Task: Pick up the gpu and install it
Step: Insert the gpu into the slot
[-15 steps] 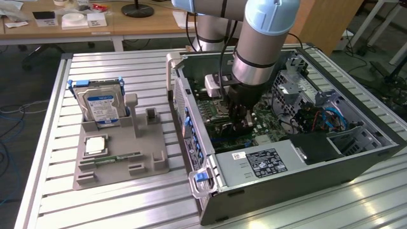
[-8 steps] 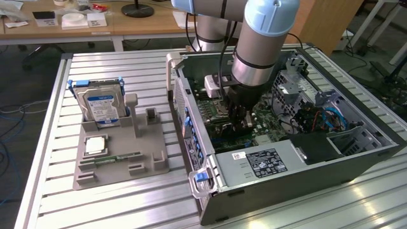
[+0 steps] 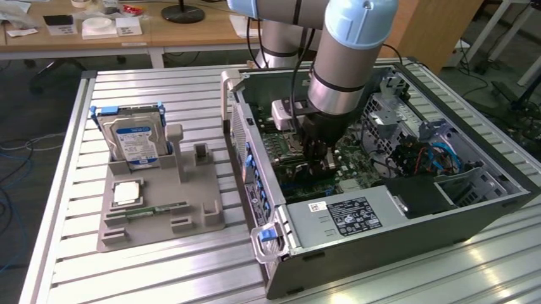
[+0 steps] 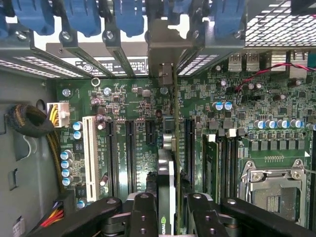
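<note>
Holding the gpu (image 4: 168,197) edge-on between our fingers (image 4: 143,212), we've got the gripper (image 3: 320,149) down inside the open PC case (image 3: 473,209), right over the motherboard (image 4: 138,123). Jaws are clamped on the card from both sides, and in the wrist view its thin edge runs straight away from us toward the rear slot brackets (image 4: 163,49).

What worries us: the card looks lined up near one of the long black expansion slots (image 4: 187,143), but there are several parallel ones plus a white slot (image 4: 89,148) close by. If the card's a hair off to the side or tilted, its edge probably lands on the slot wall or on the little capacitors (image 4: 66,165) instead of seating. Pushing then could bend the board or make the card slip in the grip. The metal end bracket also has to drop into the gap at the rear panel, and the blue clips (image 4: 128,17) up there look tight.

Other stuff: the RAM (image 4: 211,163) sits just beside the target slot, the CPU socket (image 4: 271,185) further over, and the yellow cable bundle (image 4: 54,116) near the case wall. Out on the table, the grey fixture tray (image 3: 161,215) carries the hard drive (image 3: 135,142), well away from us.
</note>
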